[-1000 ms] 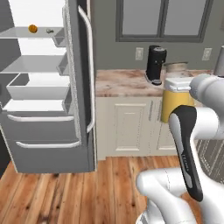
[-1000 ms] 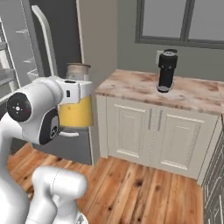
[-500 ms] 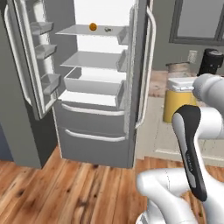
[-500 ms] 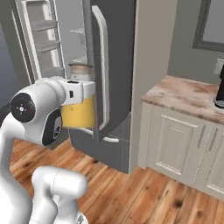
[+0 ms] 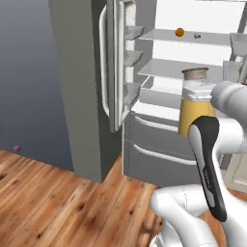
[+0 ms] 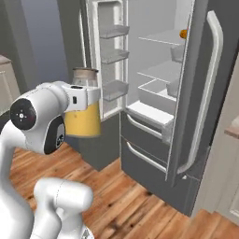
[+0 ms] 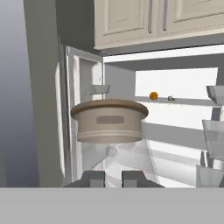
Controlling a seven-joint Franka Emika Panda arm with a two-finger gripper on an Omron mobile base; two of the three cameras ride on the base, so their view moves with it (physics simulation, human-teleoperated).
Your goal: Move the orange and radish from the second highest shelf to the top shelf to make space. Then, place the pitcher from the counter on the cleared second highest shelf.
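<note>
My gripper (image 7: 113, 177) is shut on the pitcher (image 6: 83, 119), an amber jug with a tan round lid (image 7: 109, 120); it hangs upright in front of the open fridge. The pitcher (image 5: 194, 110) shows beside my arm. The orange (image 5: 179, 32) and the small pale radish (image 5: 197, 35) lie side by side on the top shelf (image 5: 212, 38), the radish to the right. The hand view has the orange (image 7: 153, 96) and radish (image 7: 171, 99) beyond the lid. Below them, the second highest shelf (image 5: 164, 66) is bare. A sliver of the counter (image 6: 232, 132) shows at the far right.
Both fridge doors stand open: the left door (image 5: 116, 67) with its bins (image 6: 114, 88) and the right door (image 6: 205, 93) with a long handle. Grey drawers (image 5: 154, 144) sit below the shelves. Cream cabinets (image 7: 144, 19) hang above the fridge. Wooden floor (image 5: 58, 202) lies ahead.
The whole picture has shifted: the base has swung from the counter to face the open fridge. The pitcher has stayed in my shut gripper throughout.
</note>
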